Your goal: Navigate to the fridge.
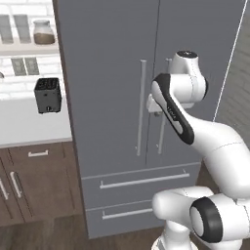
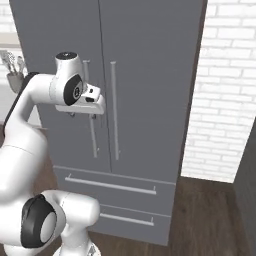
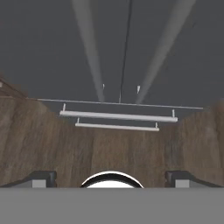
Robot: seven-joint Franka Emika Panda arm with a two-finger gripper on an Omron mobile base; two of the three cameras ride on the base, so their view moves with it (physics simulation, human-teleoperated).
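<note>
The gripper (image 3: 111, 177) points down, its fingers (image 3: 41, 178) spread wide with nothing between them. The fridge (image 1: 112, 97) stands close ahead of it, doors shut, its drawers (image 3: 118, 114) below over wooden floor (image 3: 39, 140).

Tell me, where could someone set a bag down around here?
The wooden floor between the fridge and the white brick wall lies bare. The white counter left of the fridge has open surface in front of the black toaster. Directly before the fridge doors it is crowded by the arm and its gripper.
</note>
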